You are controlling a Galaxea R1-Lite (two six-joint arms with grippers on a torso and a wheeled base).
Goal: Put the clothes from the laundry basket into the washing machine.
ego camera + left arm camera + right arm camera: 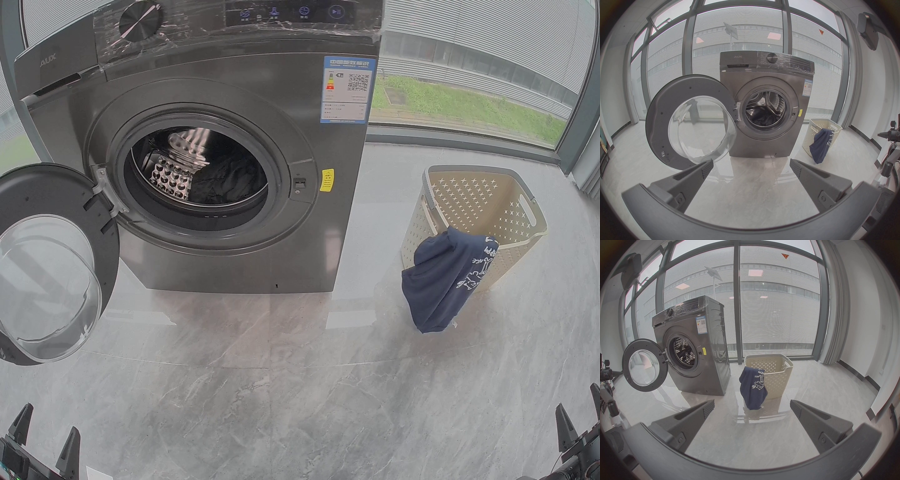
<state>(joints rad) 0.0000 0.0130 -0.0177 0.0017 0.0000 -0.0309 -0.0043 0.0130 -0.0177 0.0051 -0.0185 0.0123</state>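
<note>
Left gripper (49, 430) at the near left edge of the head view, fingers spread apart and holding nothing, above the grey marbled floor (281, 387). Beyond it, the round door (62, 200) of the washing machine (250, 81) stands swung fully open to the robot's left, hinged at the left side of the opening, its clear bowl facing outward. The machine is a grey front-loader standing on the floor with its back to a large window (475, 56). Inside the perforated steel drum (178, 169), dark clothing (228, 178) lies at the bottom, toward the right side (its number of pieces cannot be told). To the right of the machine, and apart from it, stands the cream laundry basket (487, 200), upright on the floor. A navy garment (444, 281) with white print hangs over the basket's near rim, most of it draped down the outer wall, its lowest edge at or just above the floor. Right gripper (578, 406) at the near right edge, fingers likewise parted and empty, well apart from the basket.
</note>
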